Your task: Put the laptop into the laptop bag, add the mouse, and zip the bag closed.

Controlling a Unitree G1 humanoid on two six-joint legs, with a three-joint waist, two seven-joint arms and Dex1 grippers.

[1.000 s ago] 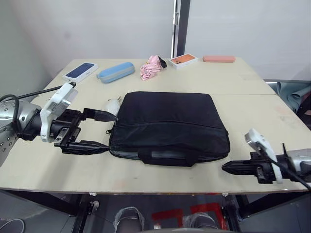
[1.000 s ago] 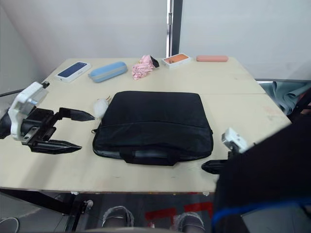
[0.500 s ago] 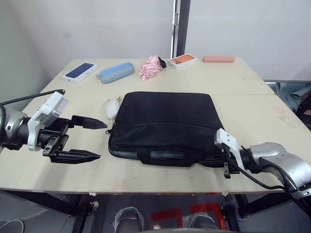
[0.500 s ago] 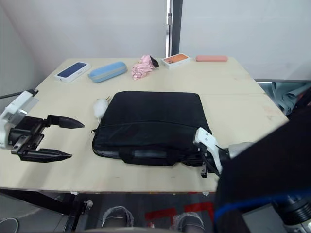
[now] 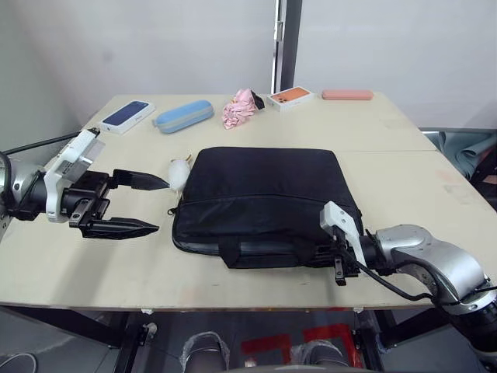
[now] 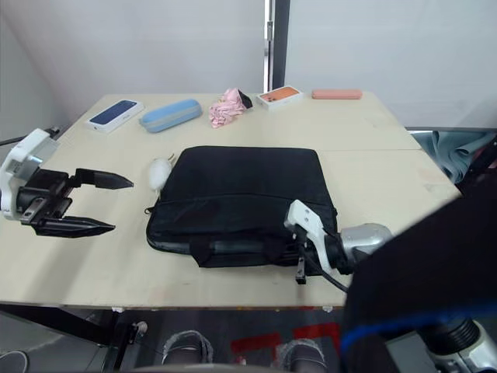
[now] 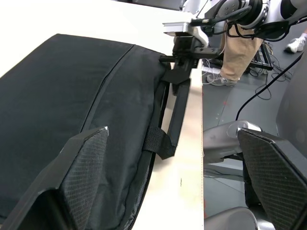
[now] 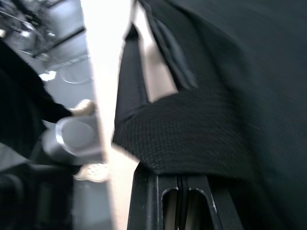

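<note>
The bag is a black woven-fabric soft case, a rounded-cornered rectangle lying flat in the middle of the pale wooden table, its long axis running left to right, its zipper seam and short webbing handles on the edge facing the robot. Through the front edge a strip of silver-grey shows inside, though whether that is the laptop cannot be told. A small white rounded lump sits touching the bag's far left corner; whether it is the mouse cannot be told. The left gripper hovers over the table just left of the bag, its two tapered black fingers spread wide with nothing between them, pointing toward the bag's left side. The right gripper is pressed against the bag's near right edge, beside the handle; in its wrist view the two fingers lie tight together under coarse black webbing, and whether they pinch it cannot be told. Along the far side lie a white phone box with a dark blue top, a blue oblong case, crumpled pink cloth, an orange-topped box and a flat pink case.
</note>
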